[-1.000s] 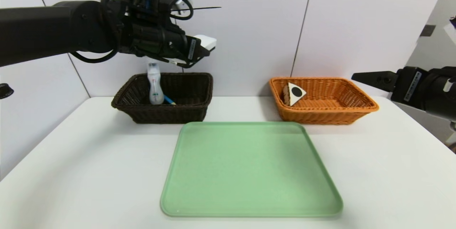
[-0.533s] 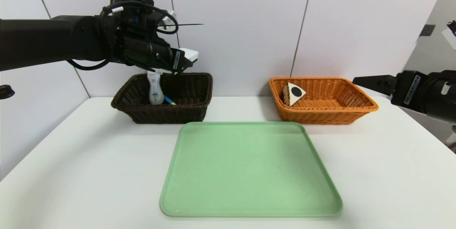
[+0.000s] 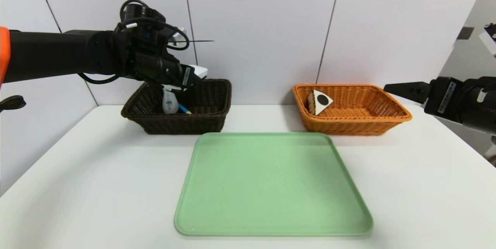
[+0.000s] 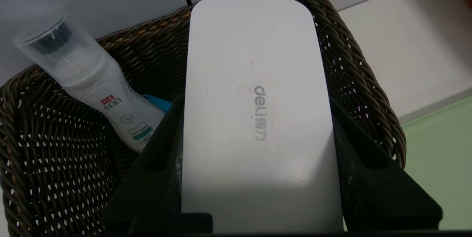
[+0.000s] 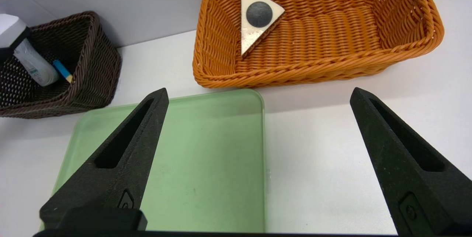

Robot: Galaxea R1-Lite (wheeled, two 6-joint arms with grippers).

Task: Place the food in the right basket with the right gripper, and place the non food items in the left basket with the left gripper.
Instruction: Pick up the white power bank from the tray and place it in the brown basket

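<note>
Over the dark brown left basket (image 3: 178, 105), the left gripper (image 3: 192, 76) has its fingers (image 4: 155, 156) clamped on the long sides of the flat white box (image 4: 254, 111), which hangs above the basket's interior where the clear bottle (image 4: 92, 89) leans and the blue-handled spoon (image 3: 183, 109) lies. At the right edge of the worktop (image 3: 77, 171), the right gripper (image 5: 258, 126) hovers with fingers spread wide and empty. Behind the bare green tray (image 3: 271, 183), the orange right basket (image 3: 387, 119) holds the cake slice (image 3: 320, 102), propped on edge against the left wall.
</note>
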